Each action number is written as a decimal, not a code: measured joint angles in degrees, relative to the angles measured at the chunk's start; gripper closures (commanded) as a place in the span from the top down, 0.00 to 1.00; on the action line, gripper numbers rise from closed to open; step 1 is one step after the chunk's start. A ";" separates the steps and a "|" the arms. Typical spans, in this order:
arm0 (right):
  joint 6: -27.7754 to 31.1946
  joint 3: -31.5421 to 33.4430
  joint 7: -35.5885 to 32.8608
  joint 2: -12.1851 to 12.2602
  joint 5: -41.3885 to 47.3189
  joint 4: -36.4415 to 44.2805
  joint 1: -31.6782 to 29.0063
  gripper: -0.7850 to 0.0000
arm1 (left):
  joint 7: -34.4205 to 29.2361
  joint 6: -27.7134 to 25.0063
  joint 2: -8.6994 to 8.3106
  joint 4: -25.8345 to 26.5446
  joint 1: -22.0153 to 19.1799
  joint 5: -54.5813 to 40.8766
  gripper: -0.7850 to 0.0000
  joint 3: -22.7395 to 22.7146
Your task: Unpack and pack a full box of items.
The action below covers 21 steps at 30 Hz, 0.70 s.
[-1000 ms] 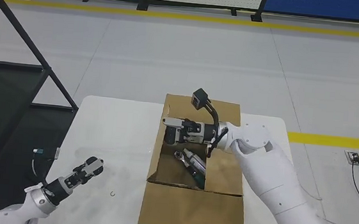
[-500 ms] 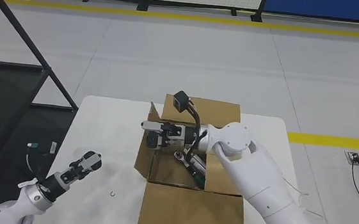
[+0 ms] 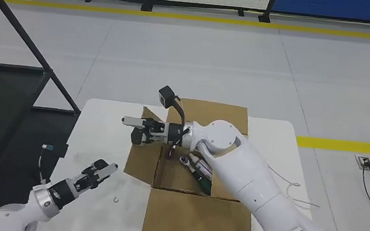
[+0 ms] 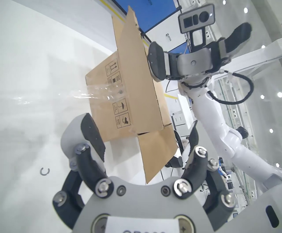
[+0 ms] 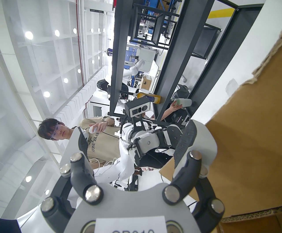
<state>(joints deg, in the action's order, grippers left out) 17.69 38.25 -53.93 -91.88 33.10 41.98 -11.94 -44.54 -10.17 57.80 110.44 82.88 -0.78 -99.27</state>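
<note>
At the raised left flap (image 3: 143,159) of the one brown cardboard box (image 3: 196,217), which sits open on the white table (image 3: 104,128), the right gripper (image 3: 134,128) holds its fingers (image 5: 187,141) spread wide, one at the cardboard (nothing clasped). Inside the box lies one grey-and-green metal tool (image 3: 197,169); out to the box's left the left gripper (image 3: 103,170), likewise released, hovers well above the table near one small dark C-shaped ring (image 3: 117,199).
</note>
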 measured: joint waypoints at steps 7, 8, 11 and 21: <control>1.77 -1.16 0.06 -2.79 0.84 -6.08 2.05 1.00 | 1.62 4.36 0.04 -0.33 -3.51 6.17 1.00 4.88; 2.15 -1.14 -0.16 -3.14 1.05 -6.93 2.28 1.00 | 1.72 4.96 0.03 -0.50 -4.04 7.51 1.00 5.66; 3.11 -0.93 -0.82 -3.84 1.39 -8.73 2.75 1.00 | 2.62 6.05 0.04 -1.07 -4.97 10.52 1.00 7.28; 10.77 1.90 -2.82 -3.92 0.95 -10.40 2.51 1.00 | 5.24 7.21 0.07 -3.74 -5.42 12.61 1.00 8.10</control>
<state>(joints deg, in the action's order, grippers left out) 28.46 40.15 -56.75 -95.79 34.05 31.58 -9.43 -39.30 -2.96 57.87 106.70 77.46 11.83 -91.16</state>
